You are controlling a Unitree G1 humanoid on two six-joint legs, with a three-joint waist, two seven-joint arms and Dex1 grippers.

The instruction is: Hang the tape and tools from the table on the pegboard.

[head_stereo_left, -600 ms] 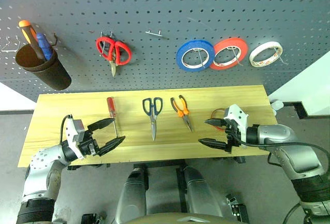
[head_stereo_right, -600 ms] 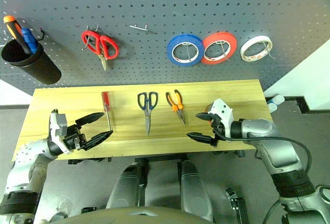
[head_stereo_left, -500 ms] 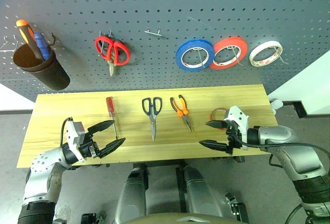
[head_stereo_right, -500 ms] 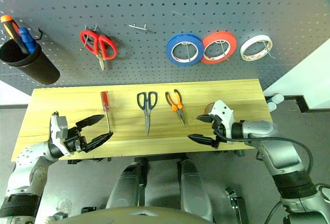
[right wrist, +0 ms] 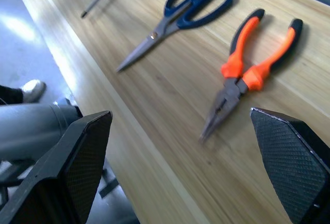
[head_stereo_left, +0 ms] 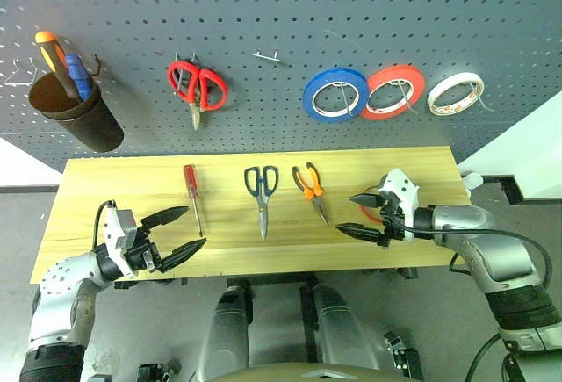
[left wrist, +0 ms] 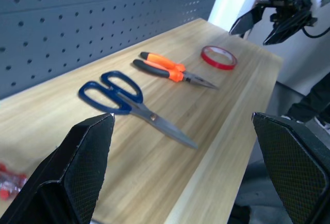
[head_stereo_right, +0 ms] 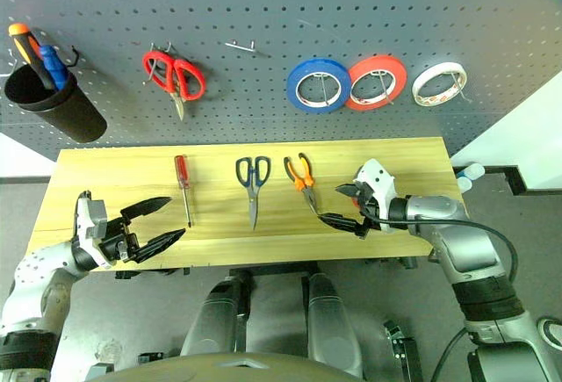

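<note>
**Mia:** Where were our claws just then?

**Ben:** Both hung over the near edge of the counter (head_stereo_left: 105,180). Our left claw (head_stereo_left: 174,233) was spread wide and held nothing. Our right claw (head_stereo_left: 362,215) was spread wide too, and it was empty.

**Mia:** What lay near them?

**Ben:** The red-handled screwdriver (head_stereo_left: 190,194) lay just past our left claw, toward the pegboard (head_stereo_left: 281,13). The blue-handled scissors (head_stereo_left: 261,194) lay between our two claws. The orange-and-black pliers (head_stereo_left: 310,191) lay close to our right claw, a bit toward the left one. A small red tape roll (left wrist: 218,57) lay flat on the counter right by our right claw.

**Mia:** Which way did the tools point?

**Ben:** All three lay long-ways from the wall toward us. Their handles were at the pegboard end and their tips pointed at us. The pliers leaned a little, so their nose aimed near our right claw.

**Mia:** Why did we hold our claws so wide?

**Ben:** We think it was so we could slip around a handle or the tape. Our right one tipped down at the counter, so maybe the tape or the pliers came first.

**Mia:** What was on the wall?

**Ben:** Red scissors (head_stereo_left: 197,89), a blue tape roll (head_stereo_left: 335,94), a red-orange roll (head_stereo_left: 394,91) and a white roll (head_stereo_left: 455,92) hung there. A dark cup (head_stereo_left: 77,117) held two screwdrivers. One hook (head_stereo_left: 265,55) was bare, so a tool could go there.
</note>
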